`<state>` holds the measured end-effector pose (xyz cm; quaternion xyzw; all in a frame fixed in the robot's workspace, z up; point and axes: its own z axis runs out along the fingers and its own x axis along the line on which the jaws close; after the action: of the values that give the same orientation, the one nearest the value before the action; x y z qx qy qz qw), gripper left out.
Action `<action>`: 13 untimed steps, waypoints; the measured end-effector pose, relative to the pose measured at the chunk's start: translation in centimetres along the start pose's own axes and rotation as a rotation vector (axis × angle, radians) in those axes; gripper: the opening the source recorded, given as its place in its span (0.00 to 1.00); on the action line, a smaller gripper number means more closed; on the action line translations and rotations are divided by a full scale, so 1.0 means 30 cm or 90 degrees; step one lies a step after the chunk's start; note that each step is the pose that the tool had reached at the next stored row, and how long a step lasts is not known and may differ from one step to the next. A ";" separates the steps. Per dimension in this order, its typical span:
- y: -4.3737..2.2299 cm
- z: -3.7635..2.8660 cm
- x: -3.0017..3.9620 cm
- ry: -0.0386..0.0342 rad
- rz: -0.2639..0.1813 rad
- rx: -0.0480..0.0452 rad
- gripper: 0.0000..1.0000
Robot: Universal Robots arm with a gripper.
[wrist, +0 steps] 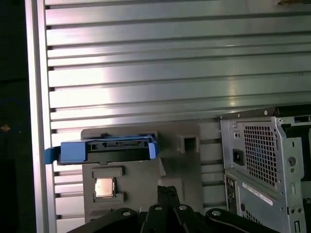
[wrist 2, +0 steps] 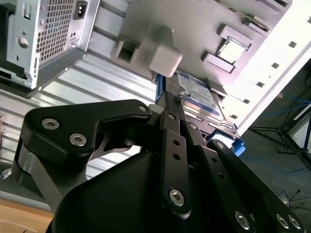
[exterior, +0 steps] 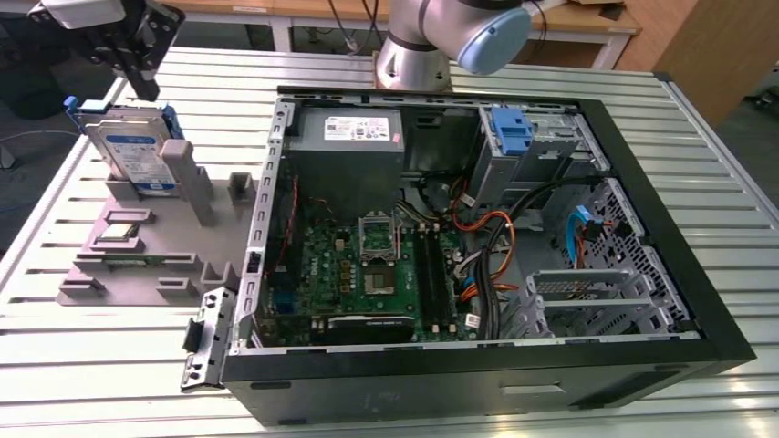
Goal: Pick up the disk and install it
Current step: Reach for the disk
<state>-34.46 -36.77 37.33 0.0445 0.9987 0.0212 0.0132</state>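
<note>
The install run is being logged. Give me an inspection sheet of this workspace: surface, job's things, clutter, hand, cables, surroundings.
Surface: slatted metal table, carrying a grey fixture and an open computer case.
Job's things: disk stands on edge in the fixture with its blue rails on. A bare blue bracket sits in the case's drive bay.
Clutter: a square chip is seated in the fixture; nothing loose seen.
Hand: hand is shut, just above the disk's top edge and not gripping it.
Cables: orange, black and blue cables run inside the case.
Surroundings: wooden bench beyond the table.
</note>
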 end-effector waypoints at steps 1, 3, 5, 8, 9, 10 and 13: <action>0.003 0.002 0.009 0.0000 0.000 0.0000 0.11; 0.010 0.006 0.028 0.0000 0.001 0.0002 0.11; 0.016 0.010 0.049 -0.0001 0.001 0.0002 0.11; 0.025 0.015 0.079 -0.0001 0.002 0.0003 0.11; 0.028 0.017 0.088 -0.0001 0.002 0.0003 0.11; 0.031 0.019 0.098 -0.0002 0.003 0.0003 0.11; 0.041 0.026 0.126 -0.0002 0.003 0.0003 0.11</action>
<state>-38.09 -35.17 36.50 0.0472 0.9986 0.0210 0.0133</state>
